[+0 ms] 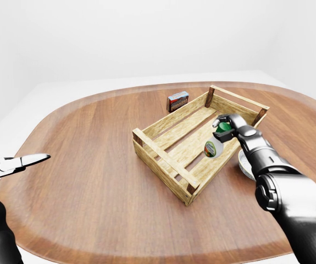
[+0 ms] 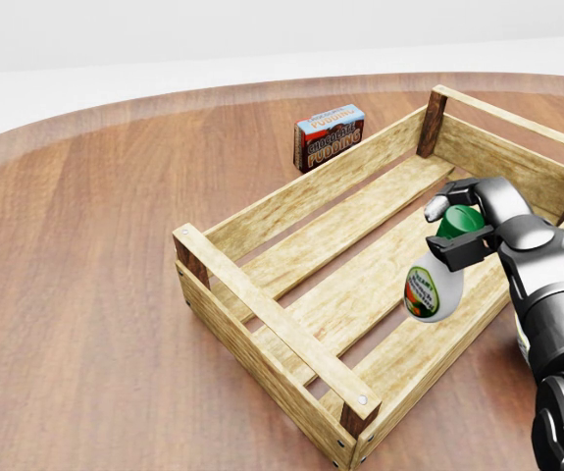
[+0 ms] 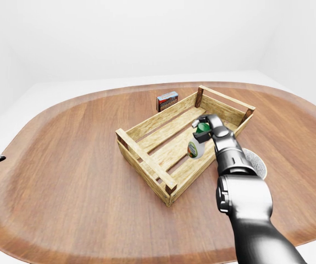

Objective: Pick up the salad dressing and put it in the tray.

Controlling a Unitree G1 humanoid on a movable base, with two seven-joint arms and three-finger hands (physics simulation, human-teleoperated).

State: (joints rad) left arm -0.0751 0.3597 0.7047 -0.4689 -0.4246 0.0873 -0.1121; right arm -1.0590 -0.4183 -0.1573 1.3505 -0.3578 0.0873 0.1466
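Fingers (image 2: 436, 208) clamp salad dressing (image 2: 435, 283) cap over tray (image 2: 291, 324).

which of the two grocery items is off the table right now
The salad dressing bottle, held by its green cap in the right hand over the crate. The pudding box stands on the table beside the crate.

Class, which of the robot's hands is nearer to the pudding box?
Right. The right hand holds a bottle over the crate, below-right of the pudding box; the left hand hovers at the table's far-left edge.

Head view looks down close; eye views take in the whole table (image 1: 92, 165).
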